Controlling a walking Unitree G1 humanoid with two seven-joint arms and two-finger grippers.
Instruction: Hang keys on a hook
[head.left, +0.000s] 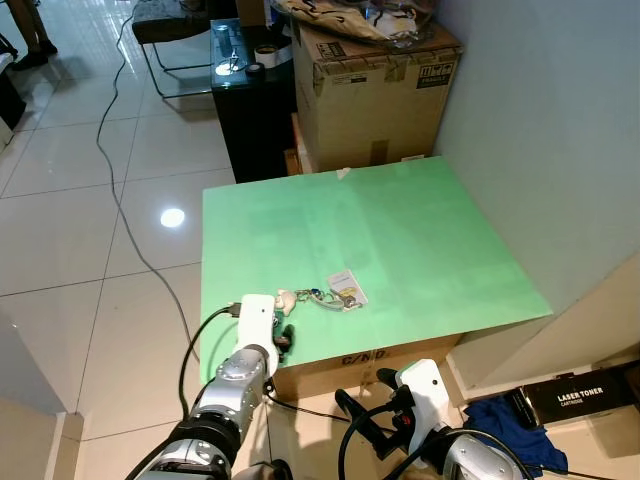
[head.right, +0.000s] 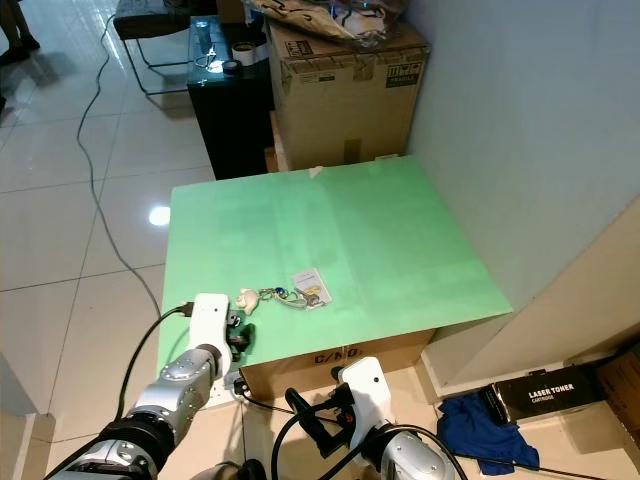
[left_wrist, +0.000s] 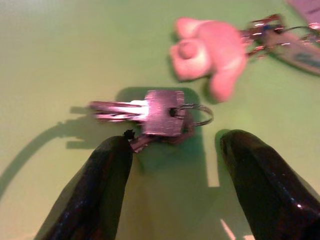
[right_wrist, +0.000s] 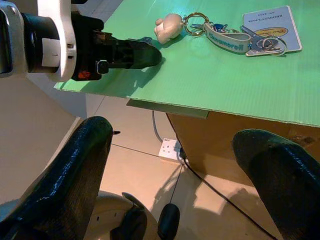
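Note:
A bunch of keys (head.left: 342, 297) with a strap tag and a pale figure charm (head.left: 285, 298) lies by a small card (head.left: 347, 284) near the front of the green board (head.left: 400, 230). A separate small key set on a ring (left_wrist: 157, 114) lies flat just ahead of my left gripper (left_wrist: 175, 145), which is open and low over the board's front left corner. Its black fingers (right_wrist: 132, 52) point at this key set. My right gripper (head.left: 362, 408) is open in front of the board's front edge, with nothing between its fingers.
The board rests on a cardboard box (head.left: 350, 362). Behind it stand a large carton (head.left: 375, 95) and a black cabinet (head.left: 255, 110). A wall runs along the right. A cable (head.left: 115, 170) crosses the tiled floor. A toner box (head.left: 580, 395) and blue cloth (head.left: 505, 420) lie at lower right.

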